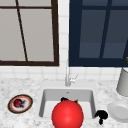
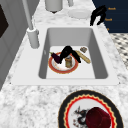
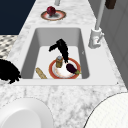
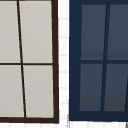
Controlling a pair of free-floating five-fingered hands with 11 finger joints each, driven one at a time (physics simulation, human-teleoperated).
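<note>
A red-rimmed plate (image 2: 62, 67) lies on the floor of the sink (image 2: 100, 57), and on it stand a small jar (image 2: 68, 61) and a dark eggplant (image 2: 56, 58). The left hand (image 2: 68, 51) hangs in the basin right over this plate; its fingers (image 3: 65, 56) point downward, spread and nearly straight, with their tips at the jar's rim and just beside the eggplant — they close round nothing that I can make out, though whether they touch the jar is hard to tell. Beside the plate, on the sink floor, lie a long tan roll-like piece (image 2: 83, 57) and a small brownish lump (image 2: 83, 49). In the front view a large red round shape (image 1: 67, 114) stands before the basin and covers its lower middle part, so that only a bit of the left hand (image 1: 64, 99) peeps above it. The right hand (image 1: 101, 116) hovers over the tabletop (image 1: 32, 85) at the sink's right edge, its fingers loosely curled downward and holding nothing, near a white plate (image 1: 119, 111). Left of the sink a patterned plate (image 1: 20, 103) carries a dark red fruit (image 1: 18, 102). Farther back — the faucet (image 1: 67, 76), a grey canister (image 1: 123, 81), and the two window panes (image 4: 37, 60) above.
</note>
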